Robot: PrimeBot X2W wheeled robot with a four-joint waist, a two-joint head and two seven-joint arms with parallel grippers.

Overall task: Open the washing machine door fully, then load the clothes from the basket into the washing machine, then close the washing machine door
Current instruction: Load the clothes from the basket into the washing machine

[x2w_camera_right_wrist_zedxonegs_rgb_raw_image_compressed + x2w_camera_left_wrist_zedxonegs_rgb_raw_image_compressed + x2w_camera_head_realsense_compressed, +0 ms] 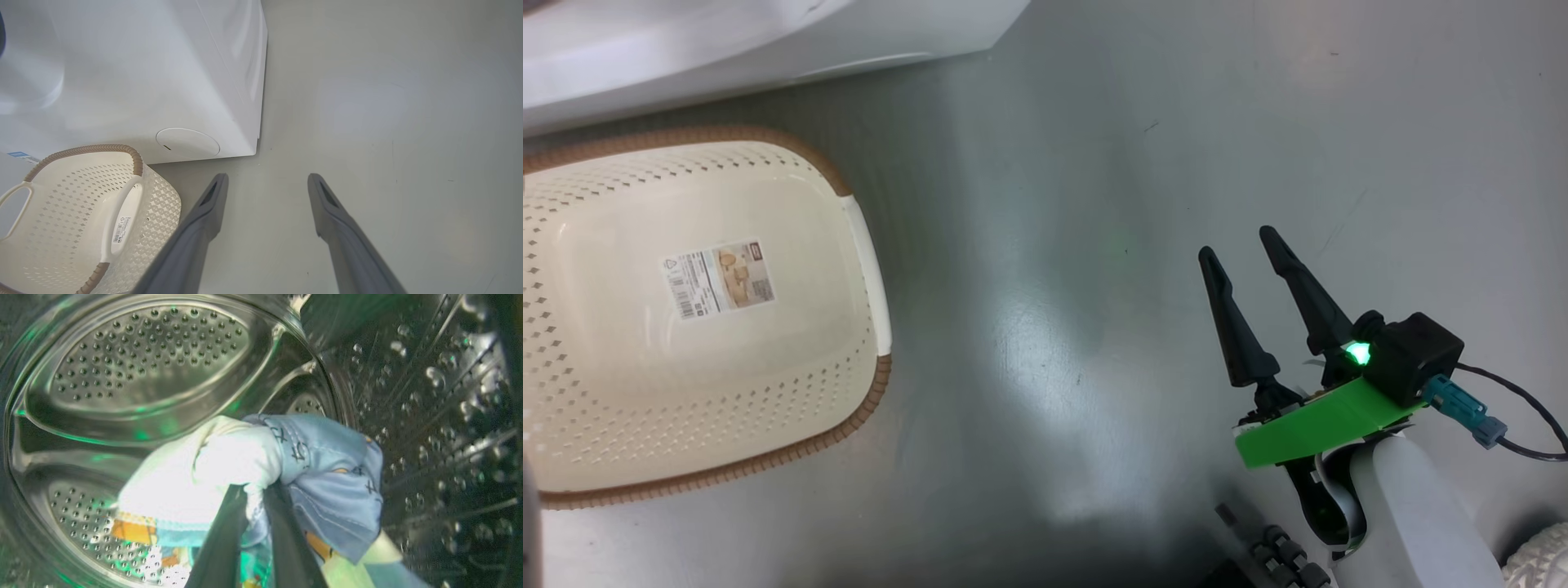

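a smooth grey floor [1094, 245] with soft glare runs beside the white washing machine [143, 81], and the cream basket [605, 425] with a brown rim stands on the floor just in front of it, a label sticker [719, 278] on its bare bottom. the right end effector [1236, 242] hovers over the floor well apart from the basket, its dark fingers spread and released, while the left end effector [257, 490] reaches inside the steel drum [143, 355], clenched on the clothes [327, 457]. the clothes are a bunched light-blue and white bundle with orange prints, gathered around the fingers inside the perforated drum.
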